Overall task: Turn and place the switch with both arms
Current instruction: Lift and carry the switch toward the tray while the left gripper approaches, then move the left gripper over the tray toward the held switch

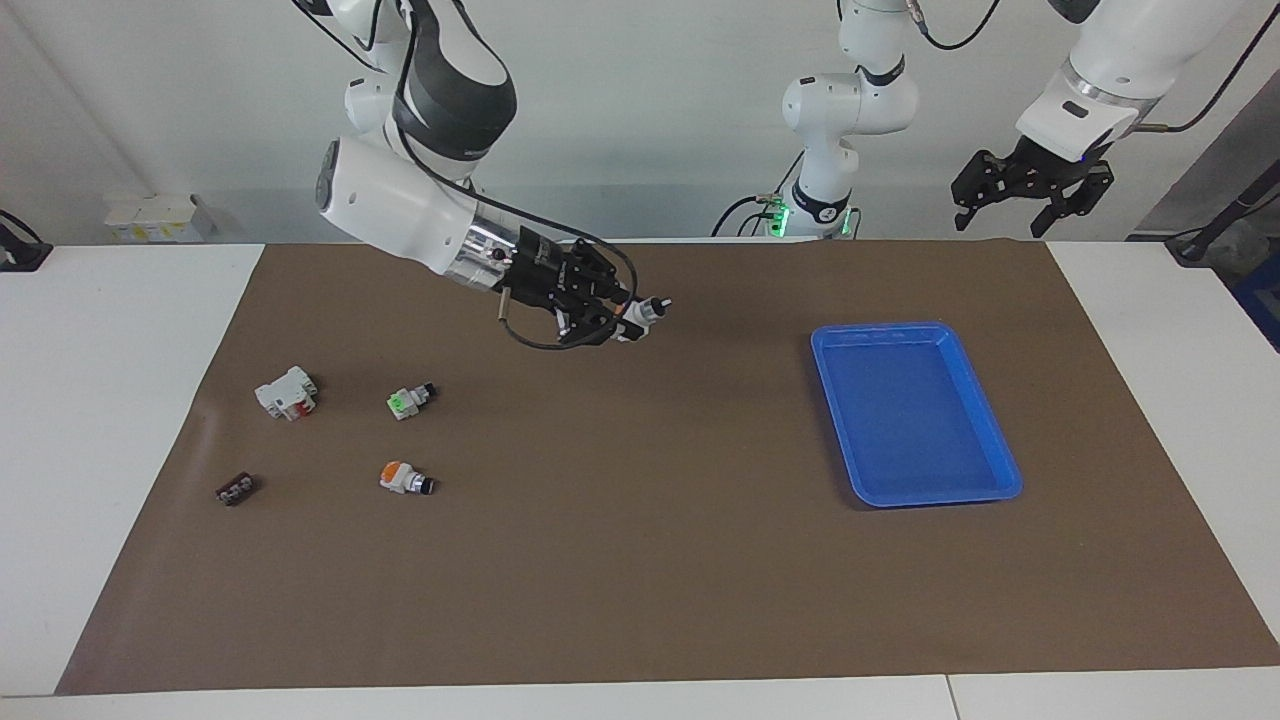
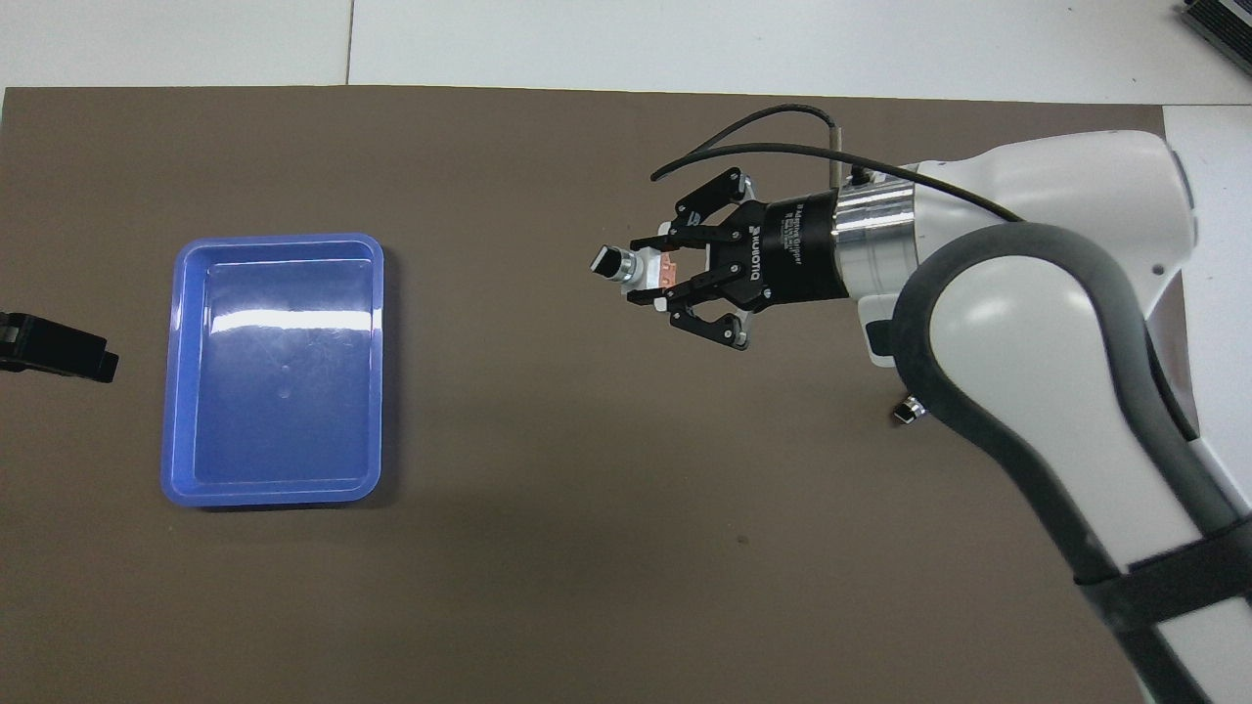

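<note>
Switch (image 1: 636, 317) clamped in right hand (image 1: 612, 318), carried level above mat (image 1: 640, 560), knob outward for handover. Left hand (image 1: 1030, 185) spread, empty, parked above desk corner.

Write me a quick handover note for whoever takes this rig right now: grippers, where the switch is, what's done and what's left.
Right gripper: shut on the switch, up in the air over bare mat, black knob tip pointing toward the blue tray.
Left gripper: open, empty, waiting high above its end of the table.
Done: switch picked up.
Left: turning it with both arms, then placing it, probably in the empty tray.
</note>
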Robot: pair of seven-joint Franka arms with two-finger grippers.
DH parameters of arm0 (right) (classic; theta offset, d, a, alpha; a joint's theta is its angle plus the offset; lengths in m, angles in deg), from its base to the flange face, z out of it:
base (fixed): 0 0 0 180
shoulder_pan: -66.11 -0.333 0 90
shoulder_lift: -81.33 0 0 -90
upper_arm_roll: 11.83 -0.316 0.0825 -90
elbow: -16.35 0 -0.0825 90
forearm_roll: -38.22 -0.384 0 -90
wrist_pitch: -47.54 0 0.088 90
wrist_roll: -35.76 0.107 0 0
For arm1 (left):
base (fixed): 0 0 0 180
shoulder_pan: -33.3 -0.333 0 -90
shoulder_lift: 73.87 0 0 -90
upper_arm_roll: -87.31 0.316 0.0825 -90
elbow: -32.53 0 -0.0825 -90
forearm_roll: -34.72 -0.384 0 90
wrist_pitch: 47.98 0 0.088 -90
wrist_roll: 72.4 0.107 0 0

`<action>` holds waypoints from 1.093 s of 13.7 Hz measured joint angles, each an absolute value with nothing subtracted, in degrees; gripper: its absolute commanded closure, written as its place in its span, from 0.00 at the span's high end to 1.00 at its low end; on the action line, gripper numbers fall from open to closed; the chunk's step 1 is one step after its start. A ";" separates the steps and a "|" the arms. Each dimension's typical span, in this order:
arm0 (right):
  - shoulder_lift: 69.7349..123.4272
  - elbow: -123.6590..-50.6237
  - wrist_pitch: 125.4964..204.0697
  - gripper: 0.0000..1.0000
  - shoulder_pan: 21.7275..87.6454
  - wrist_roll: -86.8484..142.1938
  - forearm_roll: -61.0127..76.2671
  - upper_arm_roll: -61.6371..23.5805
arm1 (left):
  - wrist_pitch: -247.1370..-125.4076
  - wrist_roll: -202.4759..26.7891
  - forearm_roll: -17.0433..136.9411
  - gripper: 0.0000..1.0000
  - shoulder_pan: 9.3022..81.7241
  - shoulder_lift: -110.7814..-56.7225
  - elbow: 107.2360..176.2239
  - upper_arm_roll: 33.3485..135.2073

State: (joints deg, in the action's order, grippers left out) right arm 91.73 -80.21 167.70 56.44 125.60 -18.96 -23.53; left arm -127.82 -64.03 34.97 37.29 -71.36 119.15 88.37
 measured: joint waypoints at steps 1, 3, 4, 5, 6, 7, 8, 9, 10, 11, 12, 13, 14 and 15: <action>91.75 -79.72 169.19 0.00 54.71 125.79 -20.44 -23.66 | -127.82 -64.03 34.97 1.00 37.35 -71.35 119.15 88.24; 91.71 -78.45 170.05 0.00 51.77 126.04 -21.02 -24.03 | -127.85 -63.93 35.16 0.97 37.42 -71.27 119.53 87.84; 91.70 -77.92 170.48 0.00 50.11 126.04 -21.02 -24.08 | -128.19 -63.78 35.94 0.96 37.46 -71.00 120.32 87.62; 91.69 -77.52 171.23 0.00 48.48 126.06 -21.02 -24.13 | -129.40 -63.50 38.14 0.96 37.48 -70.46 121.85 87.47; 91.69 -77.26 171.84 0.00 47.23 126.15 -21.02 -24.18 | -131.24 -63.20 41.20 0.96 37.48 -69.68 123.88 87.46; 91.69 -77.09 172.03 0.00 46.32 126.20 -21.02 -24.21 | -132.84 -62.64 43.84 0.96 37.47 -68.85 126.01 87.49; 91.69 -77.02 172.05 0.00 45.67 126.21 -21.02 -24.23 | -133.75 -61.90 45.93 0.97 37.47 -68.17 127.52 87.52; 91.69 -76.99 172.07 0.00 45.25 126.23 -21.02 -24.23 | -134.13 -61.20 48.30 0.97 37.45 -67.67 128.40 87.59; 91.69 -76.90 172.07 0.00 45.08 126.30 -21.02 -24.23 | -134.16 -60.78 50.57 0.96 37.43 -67.29 128.75 87.63; 91.69 -76.66 172.07 0.00 45.09 126.47 -21.02 -24.22 | -133.97 -59.89 52.43 0.96 37.43 -66.97 128.90 87.61; 91.68 -76.39 172.07 0.00 45.10 126.74 -21.01 -24.20 | -133.69 -58.13 53.99 0.96 37.43 -66.74 128.90 87.58; 91.68 -76.22 172.06 0.00 45.09 126.80 -20.98 -24.20 | -133.47 -56.35 55.65 0.96 37.43 -66.56 128.91 87.63; 91.68 -76.12 172.06 0.00 45.10 126.80 -20.93 -24.20 | -133.28 -55.17 57.71 0.95 37.41 -66.42 128.91 87.81; 91.68 -76.06 172.05 0.00 45.09 126.80 -20.87 -24.20 | -132.99 -54.10 60.19 0.94 37.39 -66.28 128.91 88.06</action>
